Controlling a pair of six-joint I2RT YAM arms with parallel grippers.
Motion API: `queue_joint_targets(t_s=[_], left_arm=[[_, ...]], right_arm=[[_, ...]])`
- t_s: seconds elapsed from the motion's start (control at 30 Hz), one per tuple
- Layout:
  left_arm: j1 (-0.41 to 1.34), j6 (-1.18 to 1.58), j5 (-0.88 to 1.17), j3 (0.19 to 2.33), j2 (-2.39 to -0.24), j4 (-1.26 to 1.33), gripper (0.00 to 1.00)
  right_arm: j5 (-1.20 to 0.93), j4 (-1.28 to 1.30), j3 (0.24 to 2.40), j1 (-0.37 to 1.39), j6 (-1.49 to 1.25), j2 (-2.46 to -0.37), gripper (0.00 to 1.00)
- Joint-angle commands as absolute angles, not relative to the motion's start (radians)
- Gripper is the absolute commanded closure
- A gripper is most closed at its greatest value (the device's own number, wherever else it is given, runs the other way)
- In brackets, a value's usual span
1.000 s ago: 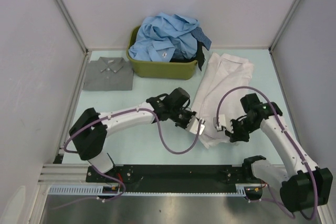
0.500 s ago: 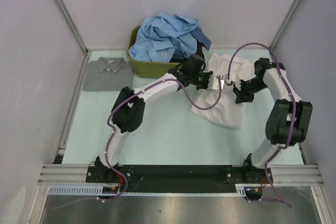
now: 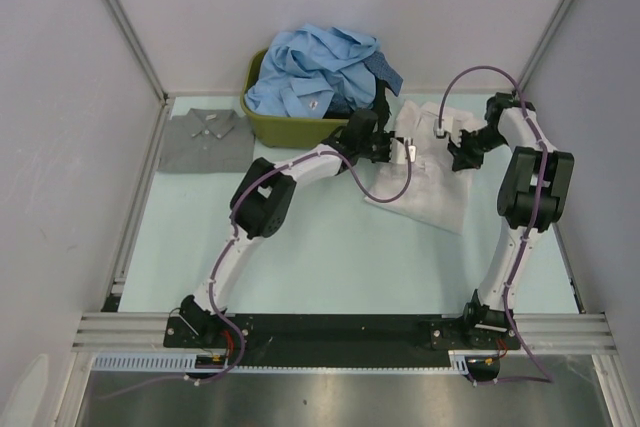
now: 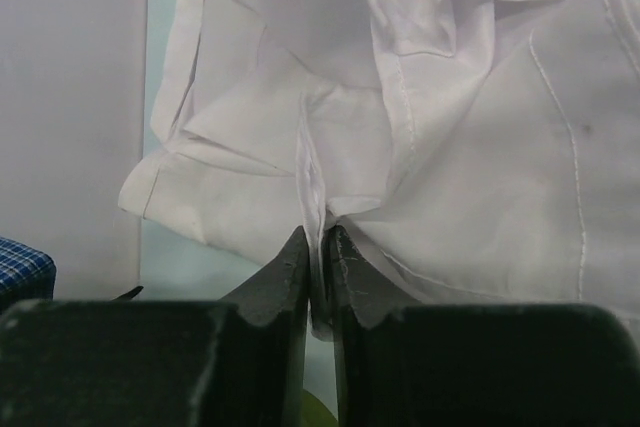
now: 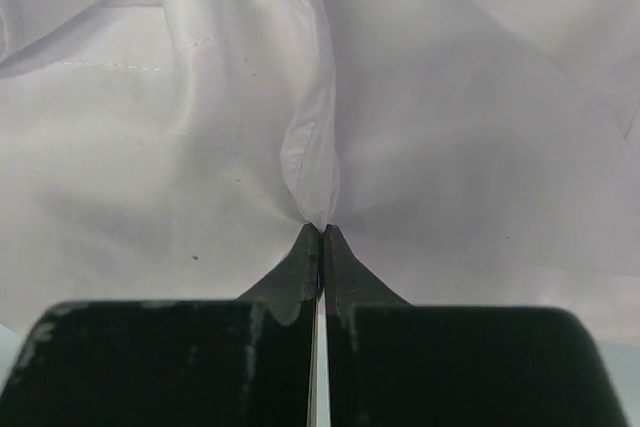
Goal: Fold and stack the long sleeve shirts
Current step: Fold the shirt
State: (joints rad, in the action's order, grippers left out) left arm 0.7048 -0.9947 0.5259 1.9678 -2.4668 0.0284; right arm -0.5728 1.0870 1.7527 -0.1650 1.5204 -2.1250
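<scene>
White shirt [image 3: 430, 192]: lies loosely folded on the surface [image 3: 300, 247], just beside the olive tub [image 3: 290, 129], at its 3 o'clock.
Other shirts: light blue shirts [image 3: 315, 67] are heaped in the tub, with a dark shirt [image 3: 385, 77] at the heap's 3 o'clock edge. The grey shirt [image 3: 205, 139] lies flat at the tub's 9 o'clock.
Left fingers [image 4: 300, 247]: all but closed, with a thin ridge of white cloth between the tips.
Right fingers [image 5: 312, 247]: closed tight on a small peak of the same shirt.
Handling: I judge the cloth light, thin and limp. It should sag, crease and slide out of a shallow pinch. I would take hold at stitched hems or the collar, where the layers are thicker.
Top view only: shows the whole layout and both arms reaching to the shirt's 12 o'clock end, but not how the fingers stand.
Wrist views only: show each pinch up close, with stitch lines and overlapping folds, but only a corner of the tub's contents and nothing of the grey shirt.
</scene>
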Motion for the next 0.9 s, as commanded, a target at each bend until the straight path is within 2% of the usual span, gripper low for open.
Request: queue_joint_targets(t_s=[0.0, 0.03, 0.1, 0.13, 0.2, 0.23, 0.3, 0.33, 0.43, 0.6, 0.67, 0.73, 0.87], left_arm=[[0.695, -0.986, 0.571, 2.014, -2.473, 0.139, 0.78], [0.692, -0.959, 0.566, 2.01, -2.473, 0.156, 0.73], [0.689, -0.916, 0.54, 2.005, -2.471, 0.214, 0.53], [0.686, -0.882, 0.526, 2.008, -2.47, 0.225, 0.4], [0.684, -0.836, 0.484, 2.043, -2.451, 0.219, 0.34], [0.683, -0.818, 0.47, 2.066, -2.445, 0.201, 0.3], [0.673, -0.752, 0.415, 2.134, -2.407, 0.123, 0.28], [0.664, -0.73, 0.407, 2.147, -2.39, 0.091, 0.27], [0.646, -0.645, 0.422, 2.08, -2.26, -0.001, 0.22], [0.637, -0.539, 0.508, 1.752, -1.996, -0.116, 0.14], [0.638, -0.465, 0.512, 1.679, -1.964, -0.162, 0.13], [0.634, -0.427, 0.526, 1.638, -1.919, -0.181, 0.14], [0.615, -0.329, 0.577, 1.466, -1.823, -0.143, 0.16]], right_arm=[[-0.572, 1.08, 1.766, -0.164, 1.545, -2.132, 1.0], [-0.565, 1.074, 1.753, -0.163, 1.536, -2.132, 1.0], [-0.542, 1.059, 1.749, -0.163, 1.503, -2.126, 0.99], [-0.532, 1.051, 1.75, -0.167, 1.485, -2.122, 0.9], [-0.506, 1.031, 1.762, -0.175, 1.424, -2.102, 0.83], [-0.5, 1.025, 1.781, -0.181, 1.401, -2.094, 0.65], [-0.485, 1.017, 1.805, -0.195, 1.344, -2.065, 0.43], [-0.473, 1.008, 1.828, -0.198, 1.319, -2.056, 0.36], [-0.489, 1.021, 1.858, -0.204, 1.191, -2.013, 0.3], [-0.668, 1.175, 1.878, -0.198, 0.959, -1.947, 0.33], [-0.777, 1.204, 1.824, -0.192, 0.913, -1.896, 0.38], [-0.862, 1.195, 1.715, -0.169, 0.902, -1.824, 0.49], [-0.853, 1.117, 1.521, -0.062, 0.922, -1.721, 0.62]])
